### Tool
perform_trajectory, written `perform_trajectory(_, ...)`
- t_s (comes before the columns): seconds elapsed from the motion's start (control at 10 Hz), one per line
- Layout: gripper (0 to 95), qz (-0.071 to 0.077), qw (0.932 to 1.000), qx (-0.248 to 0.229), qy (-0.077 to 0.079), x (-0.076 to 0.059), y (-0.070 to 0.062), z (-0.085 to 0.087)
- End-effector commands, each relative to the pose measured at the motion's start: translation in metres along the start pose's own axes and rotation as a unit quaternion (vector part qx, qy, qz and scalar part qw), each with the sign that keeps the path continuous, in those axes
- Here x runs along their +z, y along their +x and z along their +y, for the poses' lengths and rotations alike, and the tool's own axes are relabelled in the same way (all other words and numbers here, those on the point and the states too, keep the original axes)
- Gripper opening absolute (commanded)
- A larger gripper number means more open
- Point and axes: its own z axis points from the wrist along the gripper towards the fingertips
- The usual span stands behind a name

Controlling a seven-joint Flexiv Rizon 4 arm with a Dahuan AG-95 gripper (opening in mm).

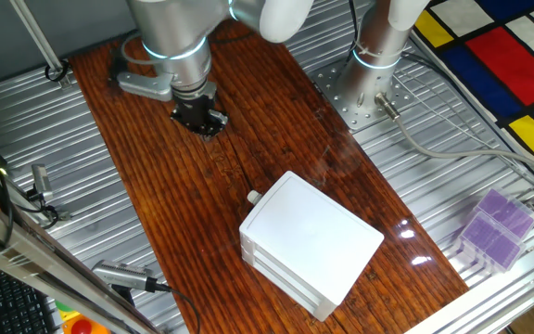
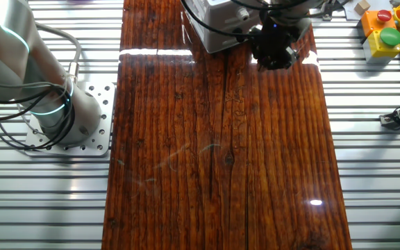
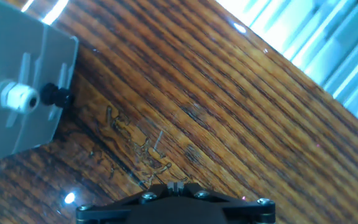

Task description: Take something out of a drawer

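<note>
The white stacked box (image 1: 315, 243) stands on the wooden board, and its top drawer (image 1: 276, 199) is closed, with the small white knob (image 1: 251, 197) facing my gripper. The box also shows in the other fixed view (image 2: 214, 24) and in the hand view (image 3: 17, 118), where the knob (image 3: 18, 98) sits at the left. The tan block shows in the other fixed view. My gripper (image 1: 202, 121) hovers over bare board, apart from the box, on its knob side. It shows in the other fixed view (image 2: 275, 52) too. In the hand view the gripper (image 3: 176, 185) has its fingertips pressed together, shut and empty.
The arm's base plate (image 1: 364, 97) is bolted at the far edge of the board. A purple plastic box (image 1: 494, 227) lies on the metal slats at the right. Coloured toys (image 2: 387, 28) and clamps (image 1: 40, 190) sit off the board's edges.
</note>
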Motion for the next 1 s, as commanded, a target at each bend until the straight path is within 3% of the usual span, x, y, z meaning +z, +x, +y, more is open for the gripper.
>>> perform_trajectory(0.1,0.0,0.001,0.9962,-0.087,0.0,0.0003,-0.0009,-0.0006)
perform_trajectory(0.6,0.0,0.005,0.9843,-0.177,0.003,0.0003,-0.0009,-0.0006)
perform_trajectory(0.7,0.0,0.005,0.9798,-0.2,0.008,0.0003,-0.0009,-0.0006)
perform_trajectory(0.8,0.0,0.007,0.9675,-0.253,0.011,0.0003,-0.0009,-0.0006)
perform_trajectory(0.9,0.0,0.01,0.9603,-0.278,0.012,0.0003,-0.0009,-0.0006)
perform_trajectory(1.0,0.0,0.013,0.9577,-0.287,0.012,-0.0009,-0.0053,0.0021)
